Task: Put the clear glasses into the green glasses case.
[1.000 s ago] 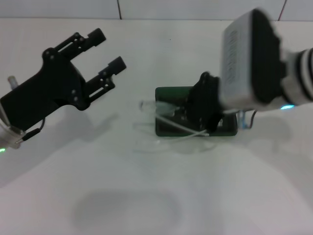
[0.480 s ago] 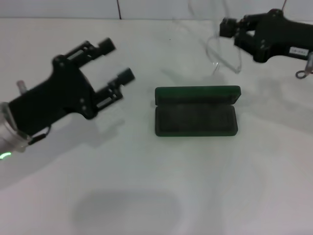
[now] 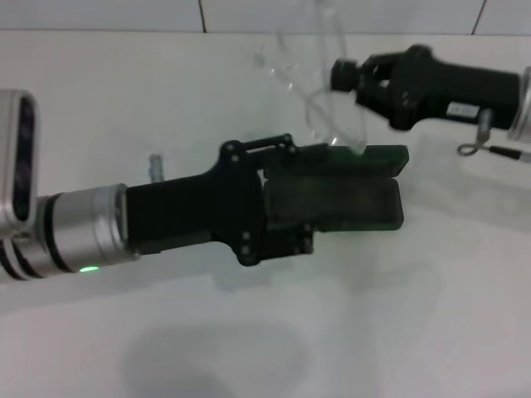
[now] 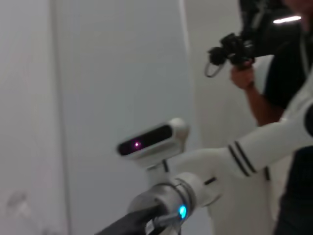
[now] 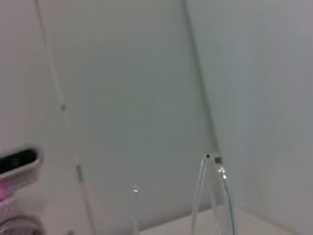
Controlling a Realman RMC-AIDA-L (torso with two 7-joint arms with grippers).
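Note:
The green glasses case (image 3: 348,199) lies open in the middle of the white table, its lid (image 3: 373,154) folded back toward the far side. My left gripper (image 3: 292,196) has reached in from the left, open, its fingers straddling the case's left end, which it hides. My right gripper (image 3: 342,75) hovers beyond the case on the right, shut on the clear glasses (image 3: 334,121). They hang tilted in the air above the case's far edge. In the right wrist view the clear glasses (image 5: 220,196) show as thin clear arms.
A tiled wall (image 3: 249,15) runs along the table's far edge. A thin cable loop (image 3: 471,150) dangles under the right arm. The left wrist view shows the right arm (image 4: 151,141) and a person (image 4: 274,73) standing behind it.
My left gripper has swept right from the table's left side onto the case's left end. My right gripper has carried the glasses leftward and nearer, over the lid.

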